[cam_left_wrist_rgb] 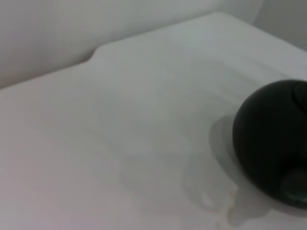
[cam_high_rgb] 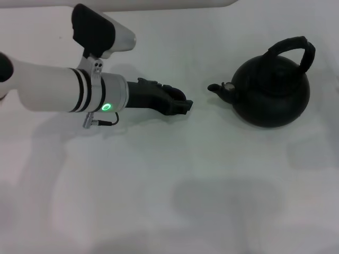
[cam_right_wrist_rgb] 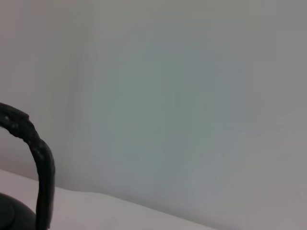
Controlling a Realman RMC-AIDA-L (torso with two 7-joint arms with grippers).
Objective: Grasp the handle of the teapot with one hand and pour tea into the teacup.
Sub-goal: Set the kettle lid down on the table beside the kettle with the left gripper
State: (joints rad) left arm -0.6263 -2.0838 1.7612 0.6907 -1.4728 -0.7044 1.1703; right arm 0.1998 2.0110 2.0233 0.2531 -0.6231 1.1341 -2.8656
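Note:
The round matte black teapot (cam_high_rgb: 271, 95) stands on the white table at the right, its short spout (cam_high_rgb: 216, 88) pointing left. Its thick black arched handle (cam_high_rgb: 296, 47) rises over the top. My left gripper (cam_high_rgb: 180, 106), the black hand on a white-grey arm, reaches in from the left and hovers low over the table, a short way left of the spout. The teapot's body also shows in the left wrist view (cam_left_wrist_rgb: 273, 143), and the handle in the right wrist view (cam_right_wrist_rgb: 41, 163). I see no separate teacup; the left gripper may hide it. The right gripper is out of view.
The white table (cam_high_rgb: 159, 185) spreads in front of the arm and the teapot. Its far edge meets a pale wall (cam_right_wrist_rgb: 192, 96) behind the teapot. A faint wet stain (cam_left_wrist_rgb: 225, 206) lies on the table beside the teapot.

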